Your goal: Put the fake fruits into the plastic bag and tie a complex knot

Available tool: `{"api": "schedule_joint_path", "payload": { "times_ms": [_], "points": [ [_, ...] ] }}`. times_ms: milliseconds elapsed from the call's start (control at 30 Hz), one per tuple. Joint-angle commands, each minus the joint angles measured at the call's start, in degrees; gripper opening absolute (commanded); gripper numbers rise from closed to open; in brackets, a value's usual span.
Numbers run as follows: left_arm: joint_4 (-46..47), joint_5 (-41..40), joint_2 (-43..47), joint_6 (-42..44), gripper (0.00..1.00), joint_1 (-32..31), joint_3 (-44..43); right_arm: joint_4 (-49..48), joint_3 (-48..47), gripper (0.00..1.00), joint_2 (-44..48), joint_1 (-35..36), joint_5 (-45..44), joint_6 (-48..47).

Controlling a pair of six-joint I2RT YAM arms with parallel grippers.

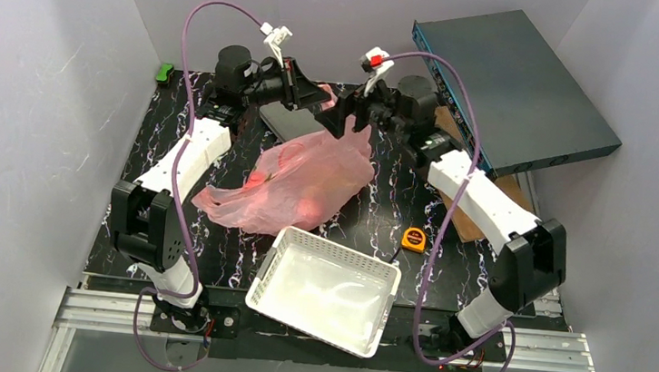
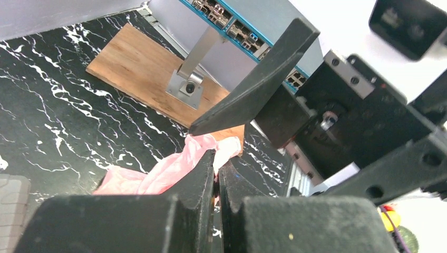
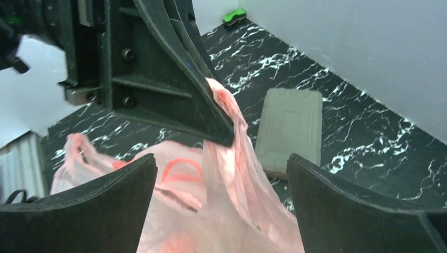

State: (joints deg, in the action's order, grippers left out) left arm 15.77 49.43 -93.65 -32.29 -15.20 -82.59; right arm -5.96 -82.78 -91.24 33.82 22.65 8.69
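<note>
Bench (image 1: 160, 129): black slab with white marble veining.
Centre: crumpled pink plastic bag (image 1: 308, 184), its far end raised off the surface.
Near edge: white lattice basket (image 1: 338, 247), just beside the bag.
Right of basket: small orange tape measure (image 1: 413, 240).
Far edge, middle: flat grey pad (image 3: 291, 126).
Right edge: wooden board (image 2: 137, 68).
Far left corner: small green object (image 1: 164, 73).
</note>
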Motion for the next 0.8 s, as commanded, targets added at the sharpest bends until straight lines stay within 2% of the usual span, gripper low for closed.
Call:
{"api": "schedule_joint_path", "payload": {
  "times_ms": [0,167,333,533,600,733,767],
  "points": [
    [3.24,-1.03,0.53,-6.35,0.00,0.12,-1.88,-9.83,-1.16,0.96,-5.05,3.65,-12.73,-3.40],
    [5.70,0.18,0.77,-10.43,0.00,1.68,-1.71,-9.04,-0.41,0.84,-11.44,3.48,-19.75,-8.01],
    [7.52,2.65,0.31,-12.84,0.00,4.51,-2.08,-10.85,6.93,0.56,-13.39,2.27,-16.91,-8.51],
    [8.85,6.69,-2.91,-13.50,0.00,10.21,-4.96,-10.43,10.61,0.43,-15.78,2.04,-14.36,-9.70],
    [8.90,8.17,-4.04,-12.77,0.00,11.83,-6.48,-9.47,10.97,0.33,-16.20,1.83,-14.22,-10.09],
    [3.31,8.42,-6.54,-7.13,0.00,14.27,-10.18,-5.55,11.91,0.13,-14.52,1.60,-10.93,-9.51],
    [2.71,8.71,-7.45,-6.42,0.00,14.56,-11.20,-4.50,12.46,0.05,-13.32,1.64,-9.44,-9.20]
  ]
}}
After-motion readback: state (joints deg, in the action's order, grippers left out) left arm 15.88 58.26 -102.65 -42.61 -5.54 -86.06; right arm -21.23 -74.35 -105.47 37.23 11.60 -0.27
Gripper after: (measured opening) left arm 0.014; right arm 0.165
